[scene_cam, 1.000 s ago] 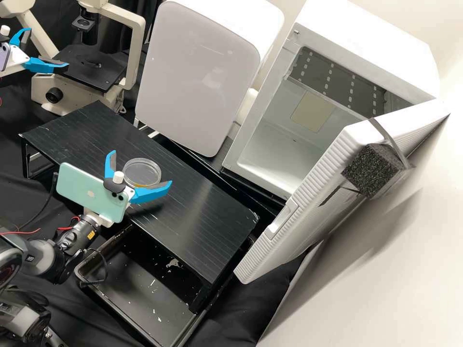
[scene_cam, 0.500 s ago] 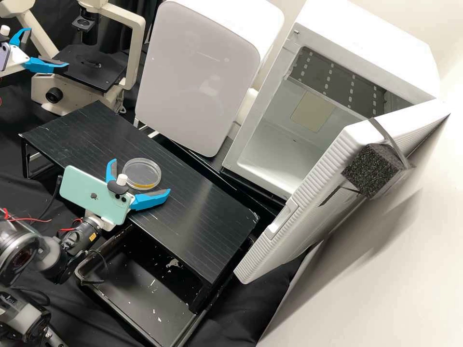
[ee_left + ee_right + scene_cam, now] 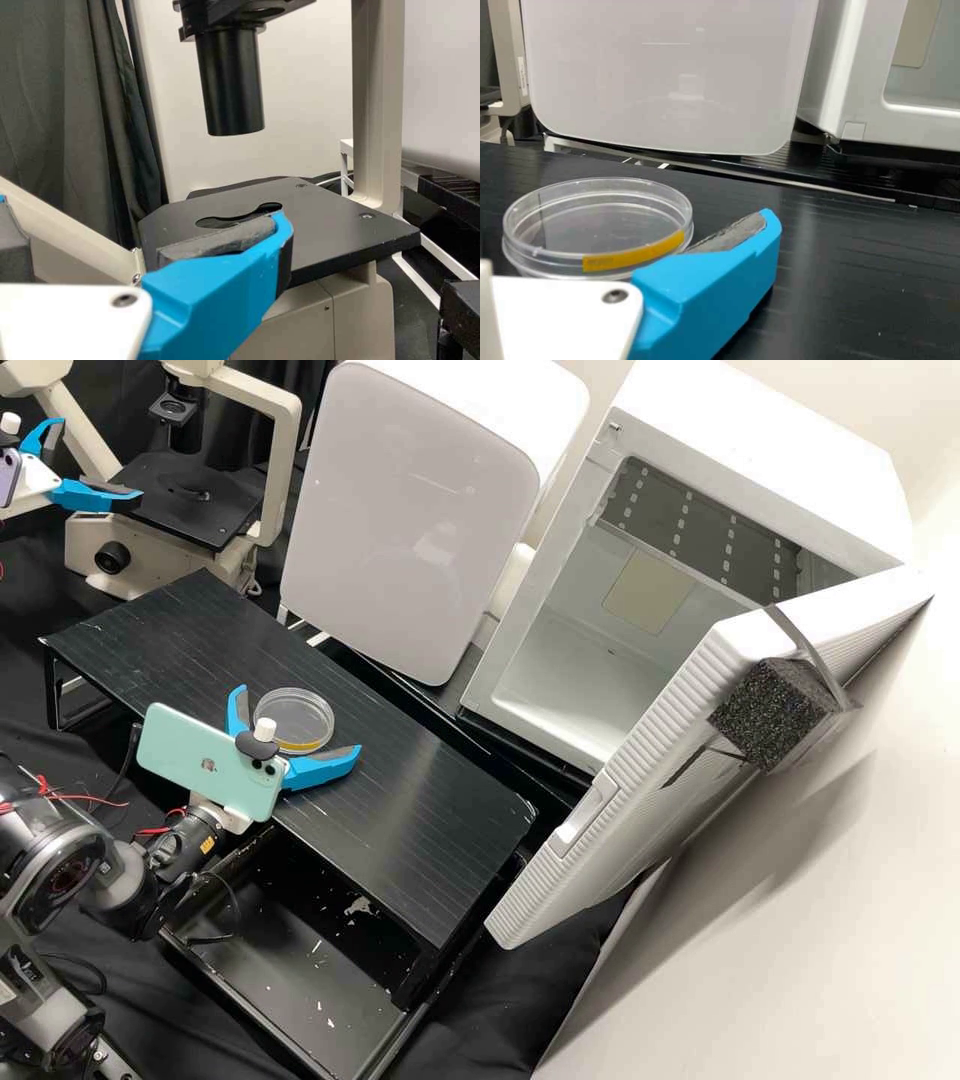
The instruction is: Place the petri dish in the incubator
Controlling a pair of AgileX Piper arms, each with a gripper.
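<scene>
In the high view my right gripper (image 3: 298,726) stands open low over the black bench shelf, its fingers spread on either side of the petri dish (image 3: 292,718). The clear round dish, with a yellow strip on its side, lies flat on the shelf. In the right wrist view the petri dish (image 3: 596,225) sits close by one blue finger (image 3: 720,285); whether they touch I cannot tell. The white incubator (image 3: 590,660) has its door swung wide. My left gripper (image 3: 95,458) is open at the microscope, with a blue finger (image 3: 225,289) by the stage in the left wrist view.
The open incubator door (image 3: 640,760) juts toward the shelf's right end. A closed white appliance (image 3: 410,520) stands behind the shelf (image 3: 400,810). The microscope (image 3: 190,500) is at the back left, and a black tray (image 3: 300,970) lies below the shelf's near edge.
My right gripper has shifted slightly to the right in the high view, with its arm leaning farther in. The petri dish and my left gripper have stayed put.
</scene>
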